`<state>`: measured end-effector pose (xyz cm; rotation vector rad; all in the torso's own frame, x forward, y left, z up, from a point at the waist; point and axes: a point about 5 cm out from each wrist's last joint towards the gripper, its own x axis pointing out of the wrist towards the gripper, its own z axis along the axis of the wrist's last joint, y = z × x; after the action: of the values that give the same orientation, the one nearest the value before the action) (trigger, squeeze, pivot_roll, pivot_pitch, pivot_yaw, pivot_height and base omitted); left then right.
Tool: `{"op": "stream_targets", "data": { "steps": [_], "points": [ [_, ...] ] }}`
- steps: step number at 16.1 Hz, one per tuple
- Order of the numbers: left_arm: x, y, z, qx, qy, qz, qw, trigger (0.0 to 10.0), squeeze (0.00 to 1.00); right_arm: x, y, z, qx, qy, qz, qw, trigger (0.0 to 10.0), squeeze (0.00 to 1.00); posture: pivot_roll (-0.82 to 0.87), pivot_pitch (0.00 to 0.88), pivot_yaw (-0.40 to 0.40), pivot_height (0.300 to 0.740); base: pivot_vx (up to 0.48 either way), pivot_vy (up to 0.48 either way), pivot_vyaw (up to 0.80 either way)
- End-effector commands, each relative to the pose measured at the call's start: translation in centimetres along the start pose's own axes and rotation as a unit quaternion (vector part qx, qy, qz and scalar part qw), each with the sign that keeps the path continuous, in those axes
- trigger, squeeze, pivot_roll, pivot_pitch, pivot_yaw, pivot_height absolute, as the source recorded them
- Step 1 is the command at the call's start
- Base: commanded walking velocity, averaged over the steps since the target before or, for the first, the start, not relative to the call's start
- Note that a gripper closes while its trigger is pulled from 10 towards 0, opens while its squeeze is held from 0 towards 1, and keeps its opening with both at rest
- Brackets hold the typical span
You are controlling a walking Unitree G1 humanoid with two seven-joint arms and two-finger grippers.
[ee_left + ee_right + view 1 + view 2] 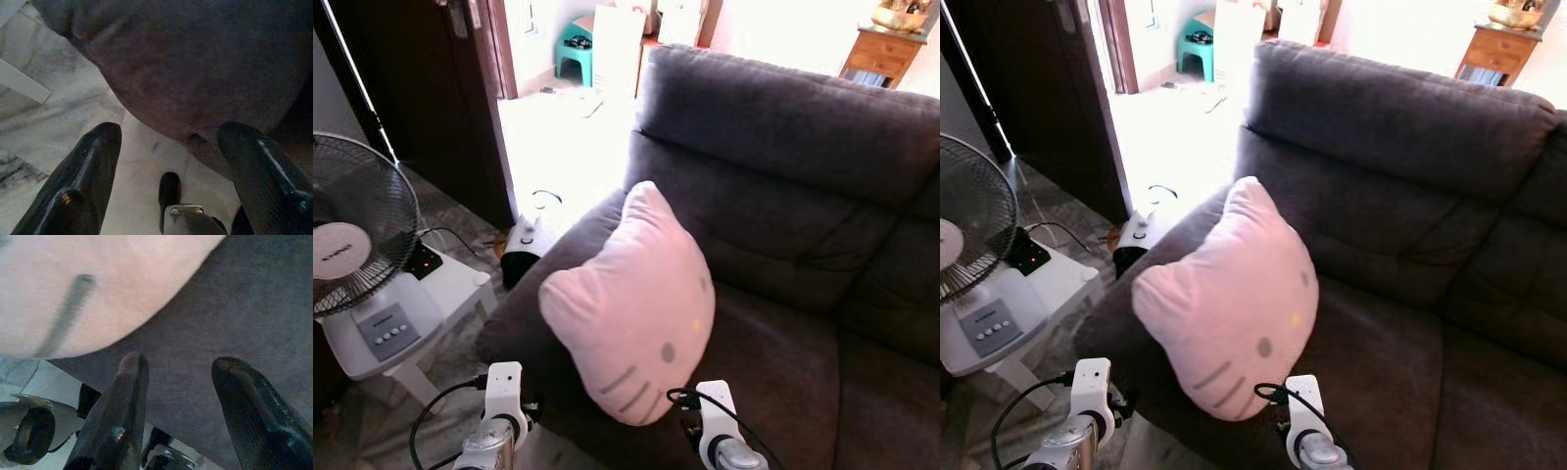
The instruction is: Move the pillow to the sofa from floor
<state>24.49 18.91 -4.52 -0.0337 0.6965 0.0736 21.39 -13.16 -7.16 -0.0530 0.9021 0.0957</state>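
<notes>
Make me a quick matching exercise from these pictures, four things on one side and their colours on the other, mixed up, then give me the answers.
Things:
1. pillow
2. sofa
3. stool
4. fan base

Colours:
A. dark grey-brown
B. teal
C. white-grey
D. pink

Pairs: 1-D, 2-A, 3-B, 4-C

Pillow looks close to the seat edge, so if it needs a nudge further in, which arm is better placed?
Probably the right. The right gripper is open just below the pillow, while the left gripper faces the sofa armrest.
</notes>
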Motion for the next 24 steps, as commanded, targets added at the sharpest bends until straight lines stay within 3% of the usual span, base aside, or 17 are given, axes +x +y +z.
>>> {"op": "stream_targets", "data": {
  "steps": [1,13,15,20,24],
  "points": [
    [-0.04,-0.12,-0.27,0.009,0.008,-0.005,1.000,10.0,0.00,0.00,-0.26,-0.06,-0.002,0.004,-0.004,1.000,10.0,0.00,0.20,0.078,-0.084,0.740,0.000,0.292,0.00],
    [-0.03,-0.09,-0.26,0.009,0.008,-0.005,1.000,10.0,0.00,0.00,-0.27,-0.05,-0.002,0.004,-0.004,1.000,10.0,0.00,0.20,0.079,-0.084,0.740,0.000,0.291,0.00],
    [0.05,-0.41,0.14,0.032,-0.001,-0.015,0.999,10.0,0.00,0.03,-0.37,0.11,-0.006,0.004,-0.003,1.000,10.0,0.00,0.20,0.090,-0.092,0.740,0.000,-0.296,0.00],
    [0.08,-0.63,0.17,0.036,0.000,-0.020,0.999,10.0,0.00,0.02,-0.36,0.04,0.003,0.005,-0.007,1.000,10.0,0.00,0.20,0.092,-0.092,0.740,0.000,-0.299,0.00],
    [0.11,-0.65,0.33,0.039,-0.003,-0.020,0.999,10.0,0.00,0.02,-0.34,0.03,0.002,0.008,-0.003,1.000,10.0,0.00,0.20,0.092,-0.092,0.740,0.000,-0.299,-0.63]
  ]
}}
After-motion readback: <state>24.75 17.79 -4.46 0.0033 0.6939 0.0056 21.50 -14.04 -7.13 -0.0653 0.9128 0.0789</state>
